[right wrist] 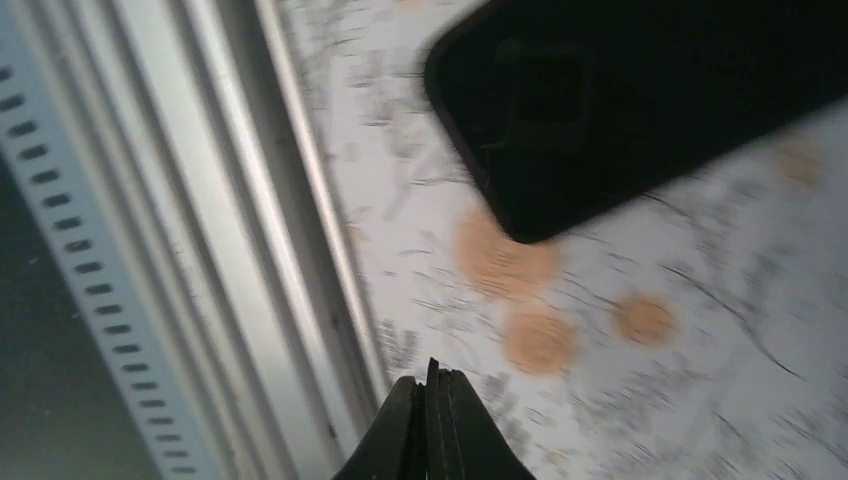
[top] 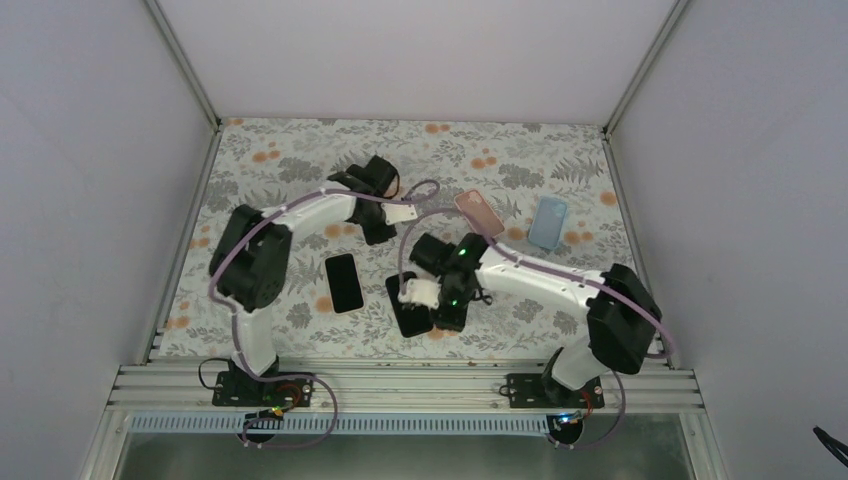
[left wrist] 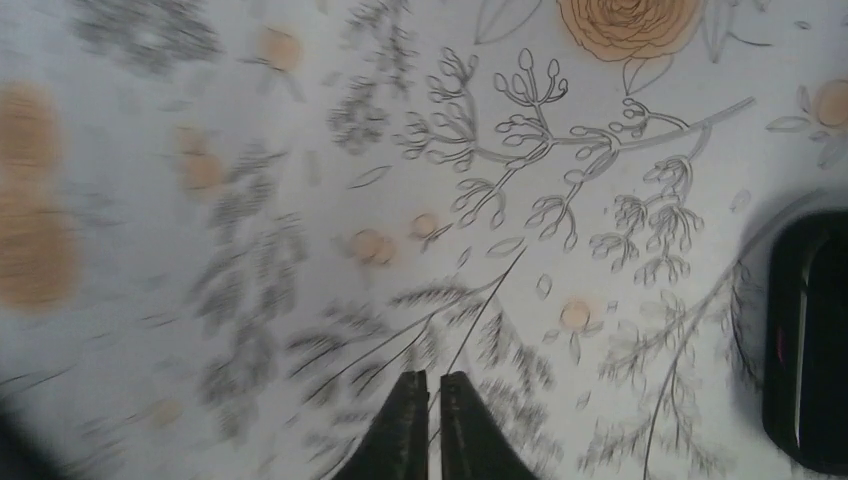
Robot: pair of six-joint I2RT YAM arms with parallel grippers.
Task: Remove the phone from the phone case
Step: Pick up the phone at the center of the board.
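Floral table carrying two black slabs: lone slab flat near the left arm, near slab half under the right wrist (cannot tell which is phone, which is case, or whether still nested). Likely trouble: poking the near slab with pinched fingers, skidding it toward the front rail rather than prising anything free. Tools: right gripper pressed fully together, empty, hovering just beside that slab's corner; left gripper narrowed to a slit, holding nothing, over bare cloth.
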